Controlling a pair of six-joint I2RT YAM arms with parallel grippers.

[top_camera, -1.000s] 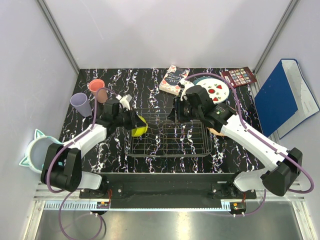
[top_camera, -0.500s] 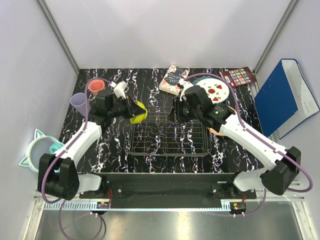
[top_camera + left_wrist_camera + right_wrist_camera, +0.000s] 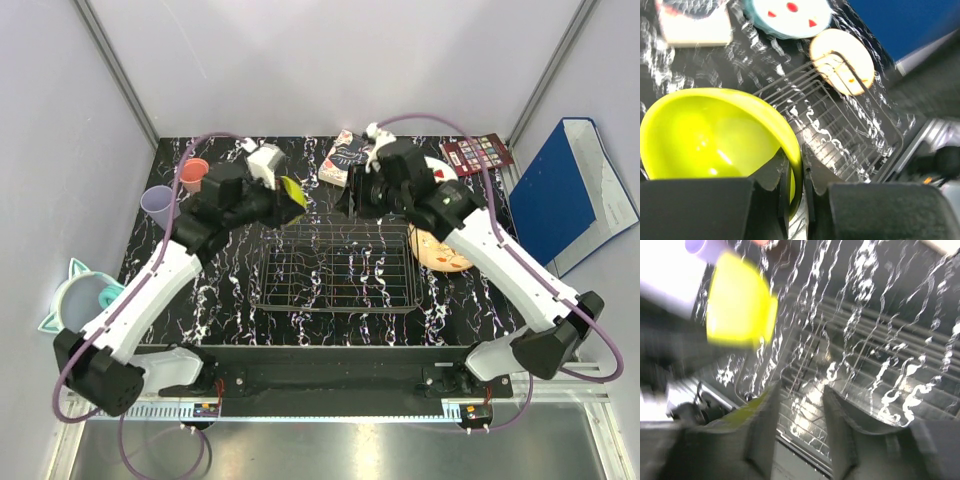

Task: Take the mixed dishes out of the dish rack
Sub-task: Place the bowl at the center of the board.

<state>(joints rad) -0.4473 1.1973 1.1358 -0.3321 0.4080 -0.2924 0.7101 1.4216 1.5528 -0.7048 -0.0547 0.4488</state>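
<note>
My left gripper [image 3: 283,194] is shut on the rim of the yellow-green bowl [image 3: 292,190], held in the air over the far left corner of the dish rack [image 3: 335,268]. In the left wrist view its jaws pinch the bowl [image 3: 710,135] wall. My right gripper [image 3: 356,196] hangs open over the rack's far edge, nothing between its fingers [image 3: 840,425]. The rack holds no dishes. A pink cup [image 3: 193,172] and a lilac cup [image 3: 158,203] stand at the far left. The red-spotted plate [image 3: 787,12] lies on the teal plate [image 3: 754,15]; the peach plate [image 3: 440,250] lies right of the rack.
A mint cat-eared bowl [image 3: 75,295] sits at the left edge. A patterned book [image 3: 345,160] lies behind the rack, and a colour card [image 3: 478,152] and a blue folder [image 3: 565,195] lie at the far right. Grey walls close in the table.
The left arm has lifted the yellow-green bowl out of the rack, up and toward the far side. The right gripper has drawn back toward the far edge and stayed about as open as before.
</note>
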